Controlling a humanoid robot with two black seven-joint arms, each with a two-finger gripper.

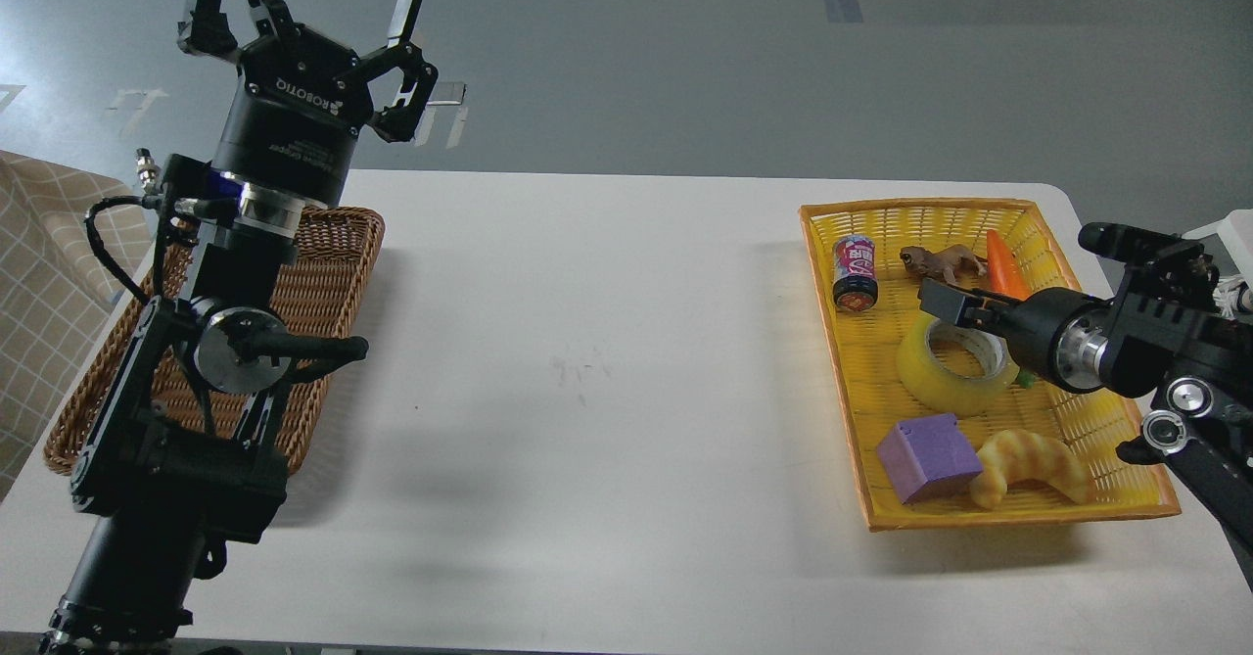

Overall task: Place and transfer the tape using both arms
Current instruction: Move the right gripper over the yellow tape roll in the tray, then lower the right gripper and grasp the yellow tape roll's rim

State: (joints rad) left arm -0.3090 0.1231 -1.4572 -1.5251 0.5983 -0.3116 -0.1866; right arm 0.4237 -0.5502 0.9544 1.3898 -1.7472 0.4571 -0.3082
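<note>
Step in hand, my guess: pickup, nothing moved over yet. Tape (954, 369) lies flat in yellow basket (1018, 212), right side of frame. My right gripper (954, 307) sits at tape's upper rim, seen dark and side-on, so can't tell if jaws apart or together. Left gripper (313, 4) raised upper left, fingers spread wide, holding nothing, above wicker basket (333, 263).

Next needs: clean bite on roll wall, lift, carry toward centre for handoff.

Count: one tape, one purple cube (927, 457), one croissant toy (1033, 464), one can (855, 271), one dinosaur (942, 261), one carrot (1005, 263), two baskets.
</note>
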